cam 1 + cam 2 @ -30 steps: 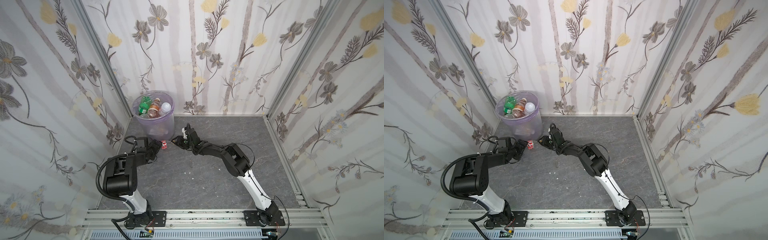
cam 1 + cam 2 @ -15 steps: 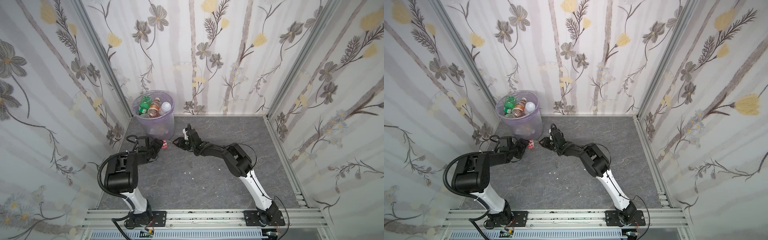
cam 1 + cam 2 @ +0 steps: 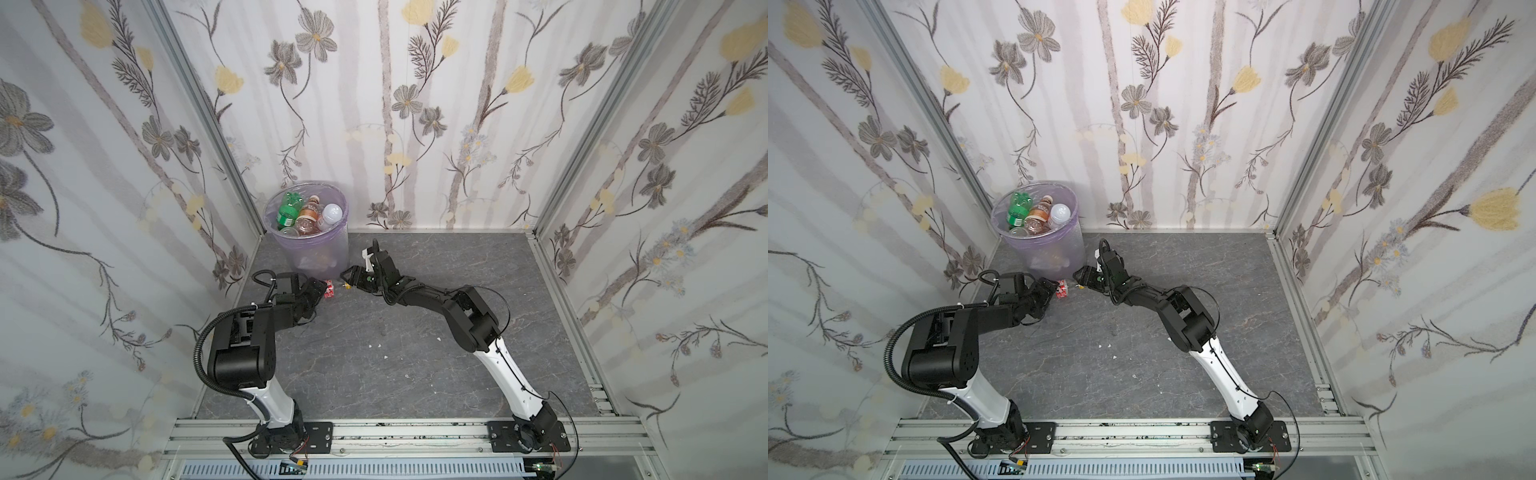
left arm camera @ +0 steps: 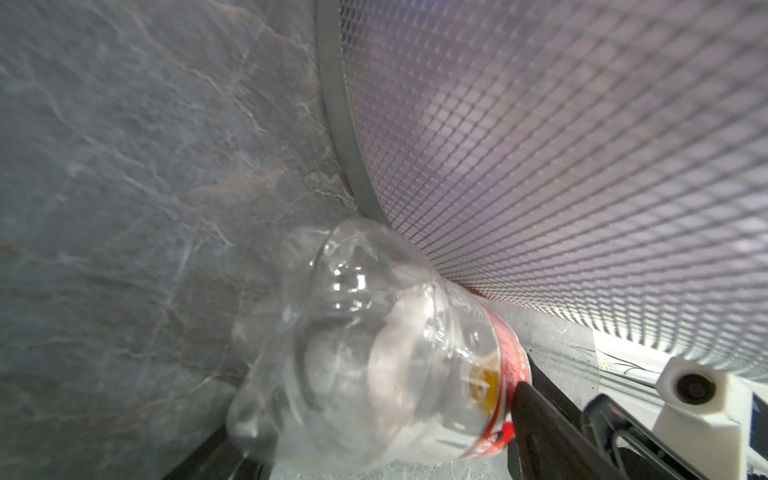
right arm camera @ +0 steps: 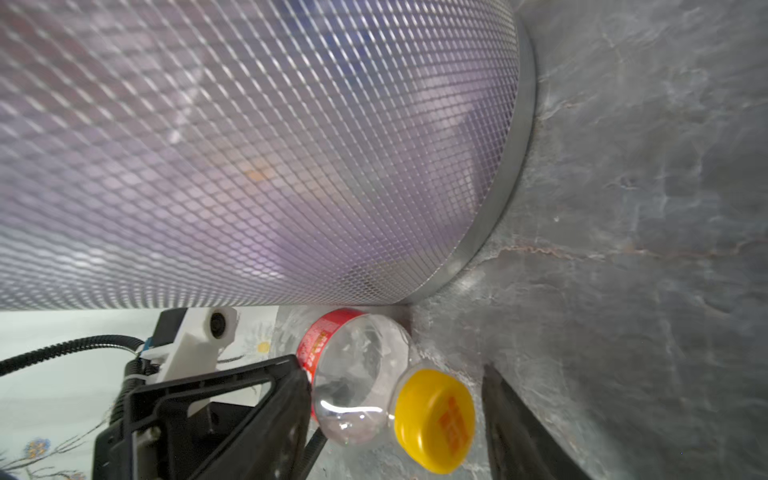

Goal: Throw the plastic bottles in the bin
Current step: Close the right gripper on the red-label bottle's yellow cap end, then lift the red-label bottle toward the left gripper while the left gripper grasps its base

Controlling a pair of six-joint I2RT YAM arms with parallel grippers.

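A red-labelled bottle lies against the bin. The right gripper has jaws spread about its yellow cap; whether the left gripper pinches its base is unclear.

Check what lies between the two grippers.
A bottle, clear with a red label and yellow cap, lies on the floor between the left gripper and right gripper, beside the bin. Both wrist views show it.
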